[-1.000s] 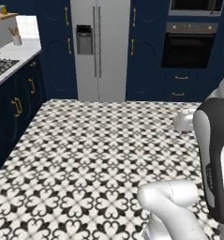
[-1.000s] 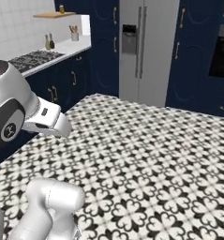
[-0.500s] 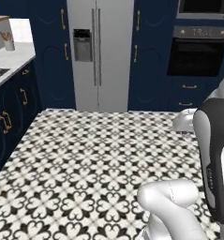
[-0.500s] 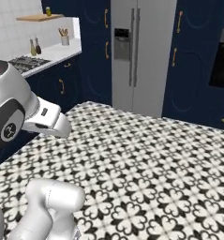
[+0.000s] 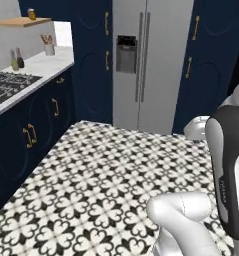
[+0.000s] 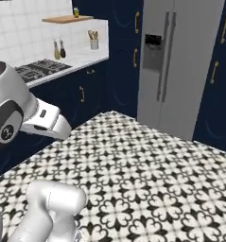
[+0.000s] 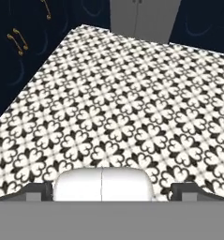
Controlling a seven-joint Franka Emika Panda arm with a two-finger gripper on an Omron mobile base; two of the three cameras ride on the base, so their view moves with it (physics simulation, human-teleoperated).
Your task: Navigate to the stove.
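Note:
The stove (image 5: 8,86) is a flat black gas cooktop with grey grates, set in the white counter at the far left of the left base view. It also lies at the upper left of the right base view as the stove (image 6: 41,69), beyond my arm's white elbow. My gripper (image 7: 111,191) hangs over the patterned floor, open, with its dark fingertips (image 7: 36,190) wide apart and nothing between them. The stove is several floor tiles away from the arm.
A steel fridge (image 5: 151,65) stands straight ahead between tall navy cabinets. Navy base cabinets (image 5: 36,135) with gold handles run under the counter. Two bottles (image 5: 16,60), a utensil cup (image 5: 49,47) and a wooden shelf (image 5: 21,21) sit behind the stove. The tiled floor (image 5: 116,175) lies open.
The whole picture has slid to the right, so the base has turned left. The counter and stove now show more fully, and the wall oven has left the right edge.

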